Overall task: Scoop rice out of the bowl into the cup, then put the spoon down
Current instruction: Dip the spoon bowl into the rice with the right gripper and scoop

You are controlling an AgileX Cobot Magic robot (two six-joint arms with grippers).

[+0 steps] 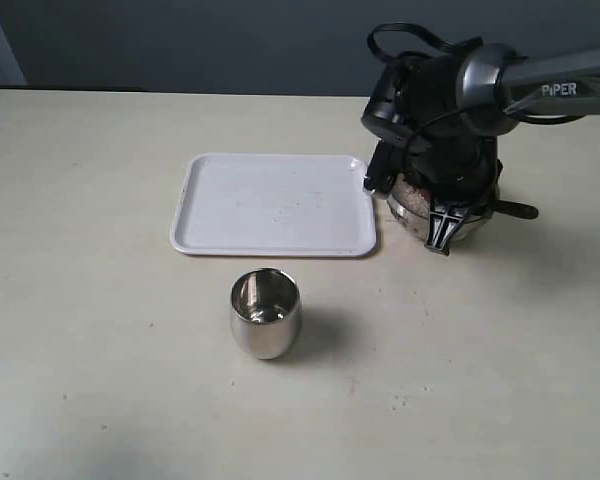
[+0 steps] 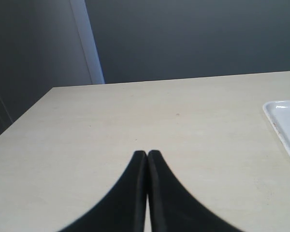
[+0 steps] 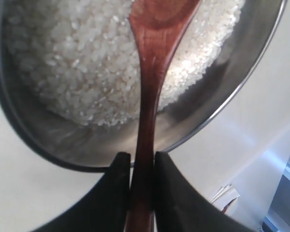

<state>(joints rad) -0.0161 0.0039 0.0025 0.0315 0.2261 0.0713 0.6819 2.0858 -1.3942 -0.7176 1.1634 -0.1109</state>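
My right gripper (image 3: 142, 157) is shut on the handle of the reddish-brown wooden spoon (image 3: 152, 63). The spoon's oval head lies over the white rice (image 3: 77, 63) heaped in the shiny steel bowl (image 3: 203, 116). In the exterior view the right arm (image 1: 440, 110) leans over the bowl (image 1: 412, 212) and hides most of it; the spoon's handle sticks out to the right of the gripper there. The egg-shaped steel cup (image 1: 265, 313) stands upright in front of the tray, apart from both arms. My left gripper (image 2: 147, 153) is shut with nothing in it, above bare table.
A flat white tray (image 1: 275, 203) lies between the cup and the table's back edge, just left of the bowl; its corner (image 2: 282, 121) shows in the left wrist view. The cream table (image 1: 100, 330) stretches around them. A dark wall stands behind.
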